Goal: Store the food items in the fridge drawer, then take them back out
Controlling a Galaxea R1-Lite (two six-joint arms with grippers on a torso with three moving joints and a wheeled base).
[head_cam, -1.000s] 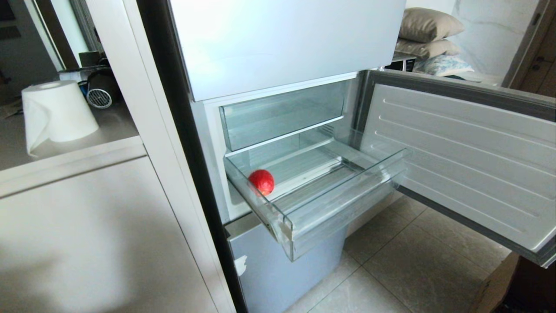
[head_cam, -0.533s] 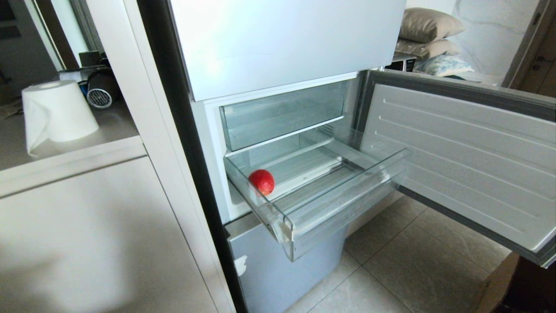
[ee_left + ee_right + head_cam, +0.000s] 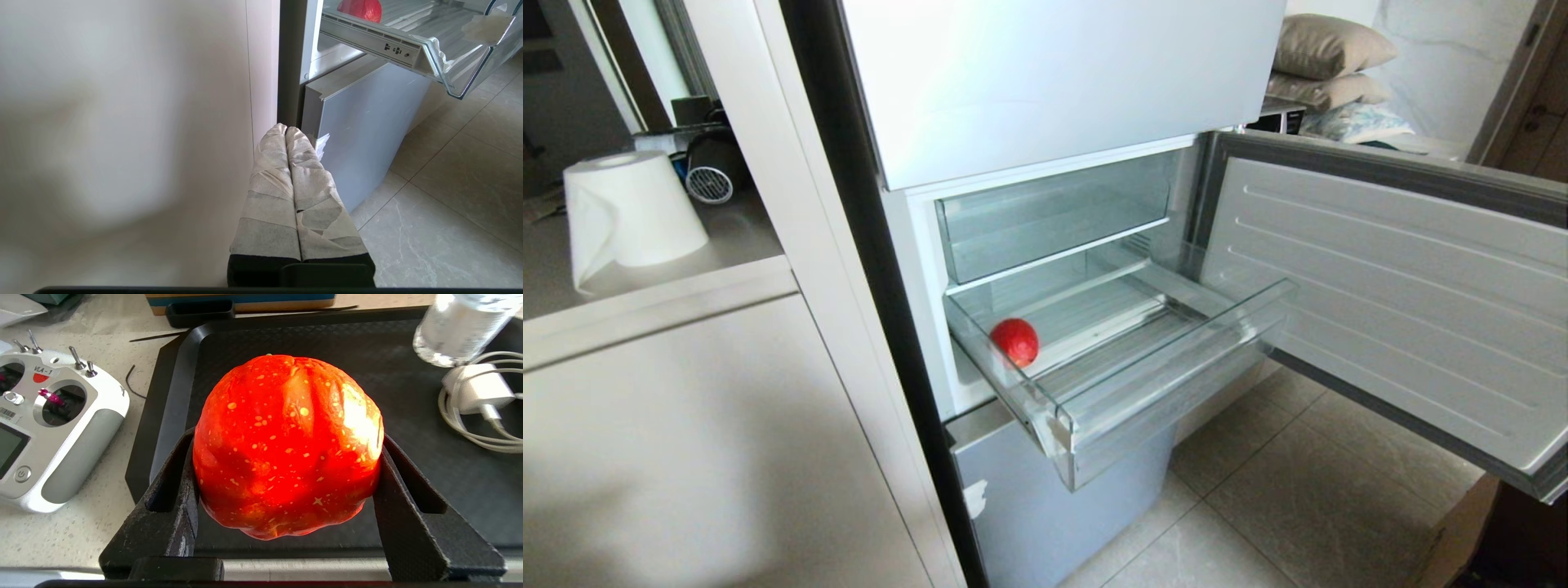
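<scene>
Over tray (image 3: 171,396), R gripper (image 3: 286,457) clamped on tomato (image 3: 286,445); keep squeeze light, carry to drawer (image 3: 1168,384) beside apple (image 3: 1014,341).

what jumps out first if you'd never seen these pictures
The orange-red ribbed fruit fills the right wrist view, clamped in the right gripper above a black tray, with a white remote controller on the counter beside the tray. In the head view, a lone red fruit sits at the left end of the pulled-out clear fridge drawer, beside the open fridge door. The left gripper is shut, low by the blue-grey bottom front.
</scene>
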